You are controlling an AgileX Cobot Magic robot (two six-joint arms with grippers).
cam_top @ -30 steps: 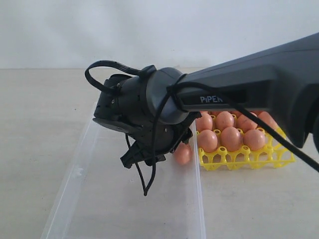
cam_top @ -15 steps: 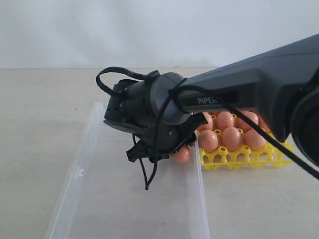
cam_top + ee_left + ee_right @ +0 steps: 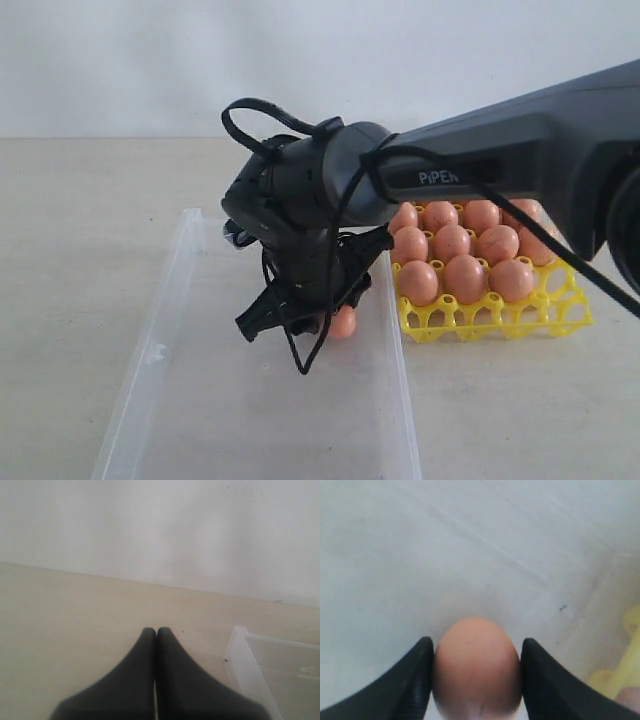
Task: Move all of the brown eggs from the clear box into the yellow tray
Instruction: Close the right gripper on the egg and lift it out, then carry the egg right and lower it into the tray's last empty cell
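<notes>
Right gripper [image 3: 477, 644] sits low inside the clear box [image 3: 178, 300], its two black fingers pressed against either side of a brown egg [image 3: 476, 667]. It's clamped on that egg, which sits right between the tips, close to the box floor. Beside the gripper, just past the box wall, the yellow tray [image 3: 500, 322] carries rows of brown eggs [image 3: 465, 275]. White lettering on the arm [image 3: 520, 160] reads "PIPER". Left gripper [image 3: 156, 632] hangs over the bare table [image 3: 60, 620], fingers pressed together, with a corner of the box near its tips.
</notes>
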